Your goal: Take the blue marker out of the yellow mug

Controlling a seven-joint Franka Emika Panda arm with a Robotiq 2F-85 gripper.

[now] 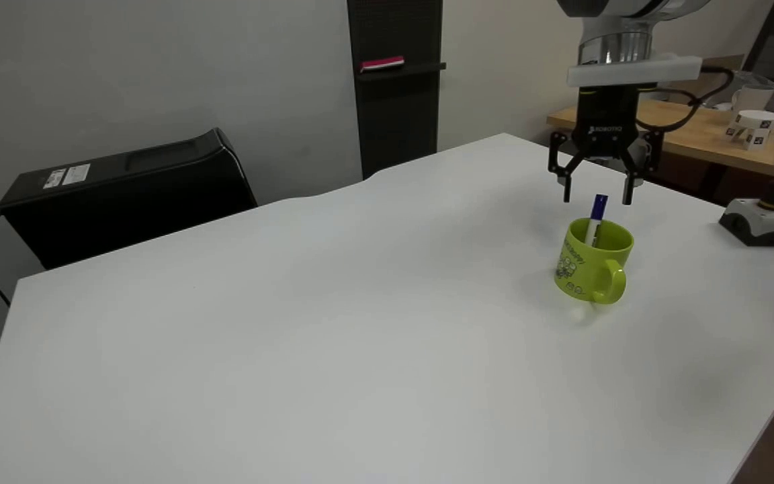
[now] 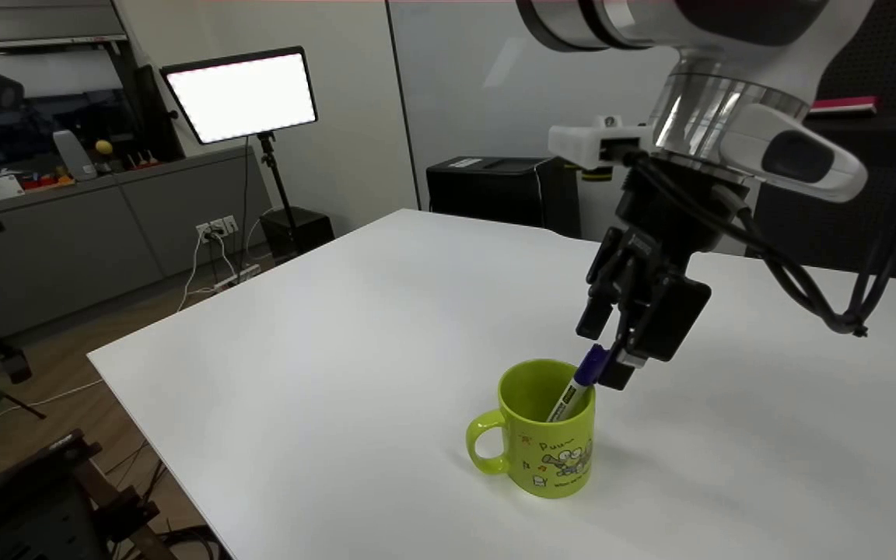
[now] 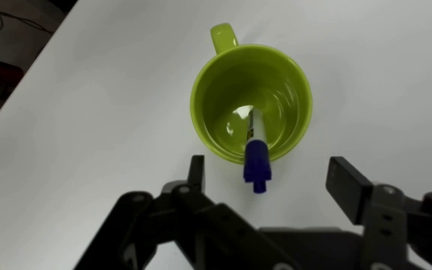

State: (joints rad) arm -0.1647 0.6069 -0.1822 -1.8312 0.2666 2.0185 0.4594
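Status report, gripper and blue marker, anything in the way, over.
Gripper open, holding nothing. Blue marker leaning in mug, cap up. Nothing seen in the way.

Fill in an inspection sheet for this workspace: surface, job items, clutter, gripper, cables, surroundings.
Surface: white table, carrying the job items.
Mug: yellow-green, upright, handle intact as far as seen.
Marker: blue-capped, leaning inside the mug, cap end above the rim, not yet taken out.
Clutter: grey-and-black box toward the table's edge in an exterior view.
Gripper: open, jaws apart with the marker's cap between them in the wrist view; nothing held.
Cables: black cable hanging in a loop near the gripper.
Surroundings: lit lamp panel on a stand, black casing behind the table, wooden table nearby.
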